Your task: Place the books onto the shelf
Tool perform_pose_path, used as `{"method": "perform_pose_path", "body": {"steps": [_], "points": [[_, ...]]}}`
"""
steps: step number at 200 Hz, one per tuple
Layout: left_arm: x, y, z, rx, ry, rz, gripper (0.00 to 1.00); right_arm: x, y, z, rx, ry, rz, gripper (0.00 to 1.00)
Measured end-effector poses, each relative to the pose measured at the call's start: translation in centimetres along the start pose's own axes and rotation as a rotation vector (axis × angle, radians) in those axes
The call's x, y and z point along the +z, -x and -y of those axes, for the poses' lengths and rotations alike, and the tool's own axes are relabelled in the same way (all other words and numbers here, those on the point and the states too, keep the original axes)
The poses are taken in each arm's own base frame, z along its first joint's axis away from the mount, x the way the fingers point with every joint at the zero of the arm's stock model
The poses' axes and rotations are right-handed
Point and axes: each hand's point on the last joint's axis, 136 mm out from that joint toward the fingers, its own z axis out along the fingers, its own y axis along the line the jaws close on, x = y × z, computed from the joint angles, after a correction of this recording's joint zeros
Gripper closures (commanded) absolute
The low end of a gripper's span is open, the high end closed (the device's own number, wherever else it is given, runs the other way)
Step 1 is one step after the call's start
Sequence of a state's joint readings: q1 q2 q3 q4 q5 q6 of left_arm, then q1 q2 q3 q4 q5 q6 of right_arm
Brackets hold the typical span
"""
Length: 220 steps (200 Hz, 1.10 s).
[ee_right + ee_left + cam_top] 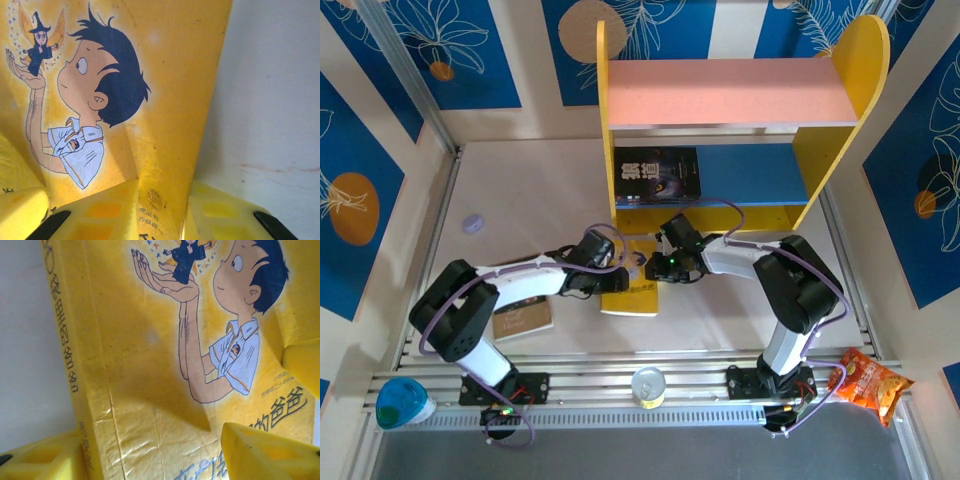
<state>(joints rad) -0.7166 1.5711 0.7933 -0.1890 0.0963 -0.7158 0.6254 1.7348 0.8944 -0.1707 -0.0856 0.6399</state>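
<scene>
Yellow pads [107,207] of the right jaws sit either side of the yellow cartoon book's [165,75] edge — clamped on it, as far as this close view lets me judge. Left jaws stand apart, straddling the spine. From above, the book lies on the surface [520,190] just before the shelf [730,90] — a black book [658,172] rests on its lower tier.

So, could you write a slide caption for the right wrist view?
Right gripper pinches the yellow book by its edge.
</scene>
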Motion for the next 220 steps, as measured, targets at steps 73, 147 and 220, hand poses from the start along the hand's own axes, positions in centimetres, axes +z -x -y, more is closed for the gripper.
{"method": "perform_pose_path", "body": {"steps": [73, 147, 220], "points": [[-1.1, 0.5, 0.3, 0.022, -0.012, 0.034, 0.45, 0.1, 0.1, -0.2, -0.005, 0.005, 0.002, 0.74], [-1.4, 0.9, 0.2, 0.018, -0.014, 0.053, 0.67, 0.1, 0.1, -0.3, -0.008, 0.007, 0.004, 0.67], [-1.5, 1.2, 0.9, 0.02, -0.05, 0.069, 0.55, 0.2, 0.1, -0.4, -0.011, 0.009, 0.005, 0.65]]}}
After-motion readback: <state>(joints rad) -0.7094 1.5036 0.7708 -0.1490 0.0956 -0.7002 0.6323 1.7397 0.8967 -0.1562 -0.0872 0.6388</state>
